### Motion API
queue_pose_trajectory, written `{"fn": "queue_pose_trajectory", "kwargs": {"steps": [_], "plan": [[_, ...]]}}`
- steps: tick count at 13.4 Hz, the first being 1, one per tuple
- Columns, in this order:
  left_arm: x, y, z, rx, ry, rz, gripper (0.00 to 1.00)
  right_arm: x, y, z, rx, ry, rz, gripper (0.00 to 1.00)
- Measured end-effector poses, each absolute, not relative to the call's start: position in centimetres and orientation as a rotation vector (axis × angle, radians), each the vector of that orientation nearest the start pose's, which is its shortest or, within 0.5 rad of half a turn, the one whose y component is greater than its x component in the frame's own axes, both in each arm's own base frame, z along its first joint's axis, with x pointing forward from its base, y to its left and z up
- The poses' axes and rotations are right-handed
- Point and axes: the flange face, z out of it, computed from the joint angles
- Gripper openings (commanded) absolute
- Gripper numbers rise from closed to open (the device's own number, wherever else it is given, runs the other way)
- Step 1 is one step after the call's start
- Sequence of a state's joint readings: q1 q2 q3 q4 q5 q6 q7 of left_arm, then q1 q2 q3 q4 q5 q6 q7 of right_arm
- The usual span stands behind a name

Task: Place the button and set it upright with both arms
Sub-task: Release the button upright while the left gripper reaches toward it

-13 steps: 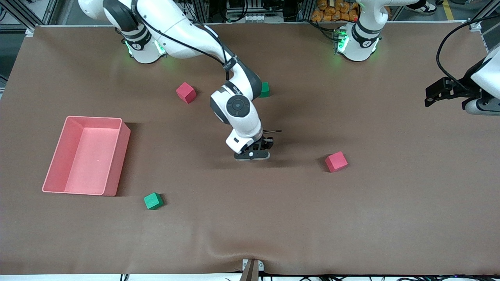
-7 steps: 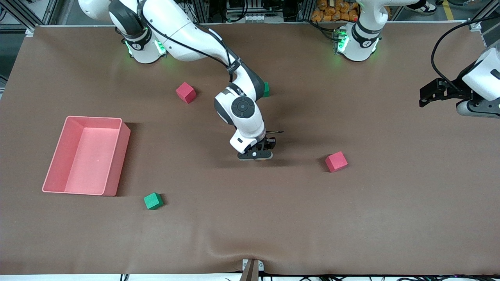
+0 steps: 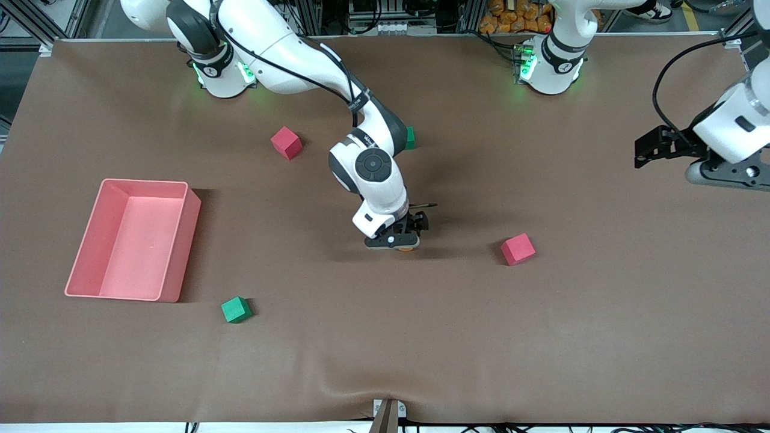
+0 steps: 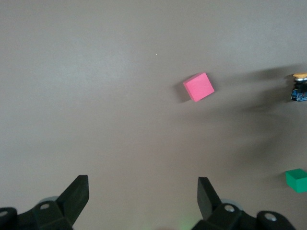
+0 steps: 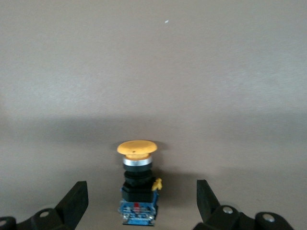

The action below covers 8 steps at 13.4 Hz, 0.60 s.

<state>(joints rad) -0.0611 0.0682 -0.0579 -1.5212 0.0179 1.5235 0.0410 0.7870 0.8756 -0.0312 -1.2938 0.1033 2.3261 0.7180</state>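
The button (image 5: 138, 189) lies on its side on the brown mat, orange cap (image 3: 408, 248) pointing toward the front camera, black body and blue base behind it. My right gripper (image 3: 394, 242) hangs right over it near the table's middle. Its fingers are open, one on each side of the body, not touching (image 5: 141, 203). My left gripper (image 3: 722, 179) is up in the air over the left arm's end of the table, open and empty (image 4: 142, 201). The button also shows small at the edge of the left wrist view (image 4: 299, 87).
A red cube (image 3: 518, 249) lies beside the button toward the left arm's end, also in the left wrist view (image 4: 198, 86). Another red cube (image 3: 286, 142) and a green cube (image 3: 409, 138) lie nearer the bases. A green cube (image 3: 236, 310) and a pink bin (image 3: 180, 252) lie toward the right arm's end.
My left gripper has drifted in from the table's end toward the middle. My right gripper has barely shifted over the button, and the orange cap now peeks out under it.
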Motion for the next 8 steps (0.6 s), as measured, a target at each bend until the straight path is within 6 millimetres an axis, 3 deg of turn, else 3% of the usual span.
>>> {"fn": "queue_pose_trajectory", "kwargs": {"steps": [5,8], "plan": [[57.6,-9.8,57.4,-3.118,0.336,0.189,1.0,58.1,47.7,29.8,-3.056,0.06,-0.009,1.0],[58.8,-11.0,53.8,-3.153,0.331,0.292,1.0,60.4,42.1,31.8,-3.081,-0.016,0.039,1.0]]}}
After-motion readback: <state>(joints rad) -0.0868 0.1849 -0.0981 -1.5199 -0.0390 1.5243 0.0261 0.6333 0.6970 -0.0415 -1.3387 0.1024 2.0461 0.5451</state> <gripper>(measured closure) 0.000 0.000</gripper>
